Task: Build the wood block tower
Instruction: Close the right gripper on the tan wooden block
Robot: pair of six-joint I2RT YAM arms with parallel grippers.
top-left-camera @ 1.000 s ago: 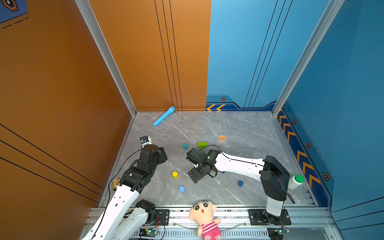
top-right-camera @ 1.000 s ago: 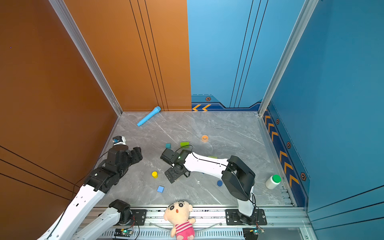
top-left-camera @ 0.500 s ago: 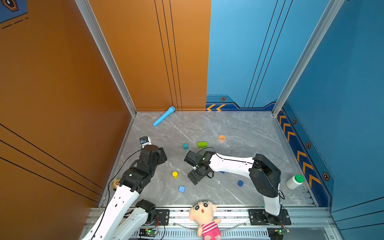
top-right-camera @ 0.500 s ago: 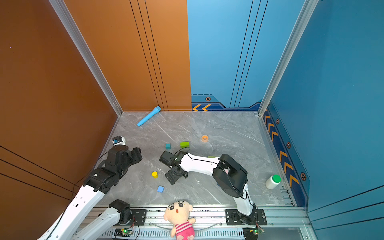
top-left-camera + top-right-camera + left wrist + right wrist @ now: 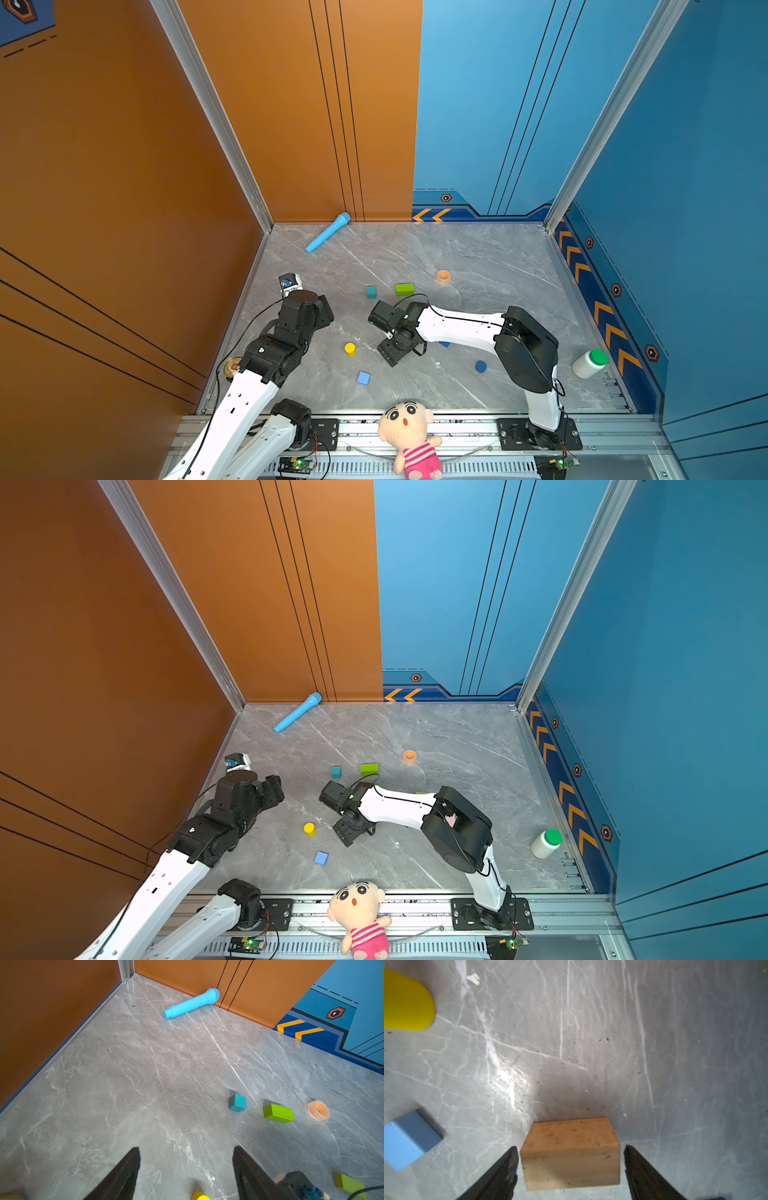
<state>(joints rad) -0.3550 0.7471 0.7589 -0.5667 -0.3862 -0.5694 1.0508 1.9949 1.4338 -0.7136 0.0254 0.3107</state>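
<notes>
Tan brick (image 5: 571, 1165) lies flat on the table (image 5: 675, 1043) near the yellow cylinder (image 5: 406, 1001), on the cylinder's right-arm side, hidden under the right tool (image 5: 570, 1147) in both top views; that tool straddles it, jaws apart with a thin gap each side, nothing pinched yet; brick's long axis looks to run jaw to jaw, so a squeeze would take it by the ends; left tool (image 5: 185, 1147) spread and empty, beyond the cylinder, farther off

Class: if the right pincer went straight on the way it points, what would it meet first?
The tan block, sitting between the right pincer's open fingers; beneath it, only grey floor. Depth is hard to judge.
</notes>
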